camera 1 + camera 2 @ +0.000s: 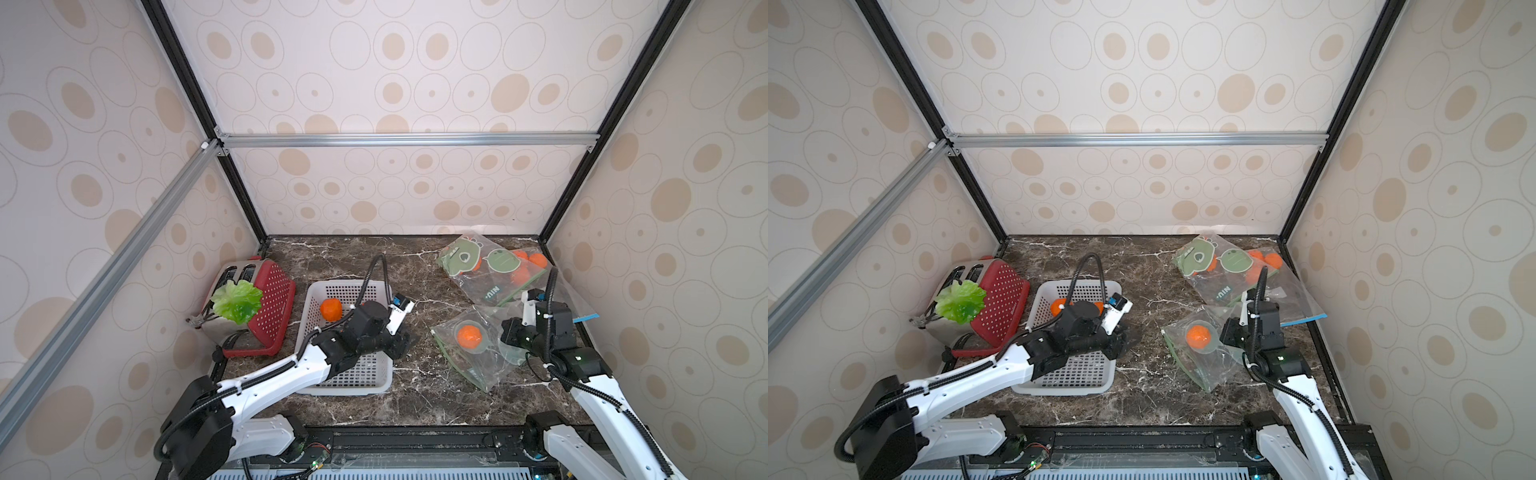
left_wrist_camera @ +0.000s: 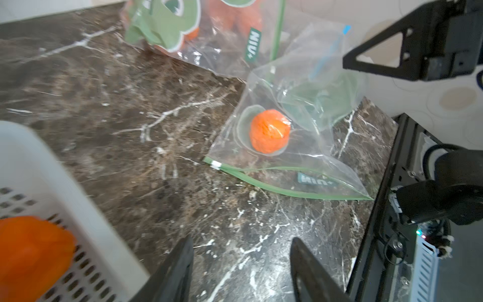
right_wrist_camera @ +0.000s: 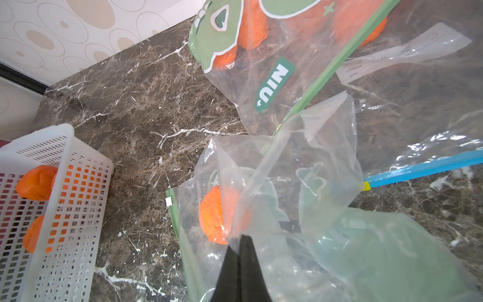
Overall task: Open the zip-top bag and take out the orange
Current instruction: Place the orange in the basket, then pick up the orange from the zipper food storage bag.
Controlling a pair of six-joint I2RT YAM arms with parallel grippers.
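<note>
left fingers point(image 2: 177, 266) apart, empty, by basket point(image 2: 39, 157) | right fingers point(image 3: 243, 261) pinch bag point(image 3: 326, 157) film | risk: film slips, bag drags as orange point(image 2: 270, 132) is pulled; mouth seemingly open

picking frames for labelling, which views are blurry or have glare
Left wrist view: the basket and its loose orange are blurred, the zip-top bag sharp. Right wrist view: glare streaks on the blue-zip bag. Both top views: sharp, evenly lit, wide-angle splay at the edges.
</note>
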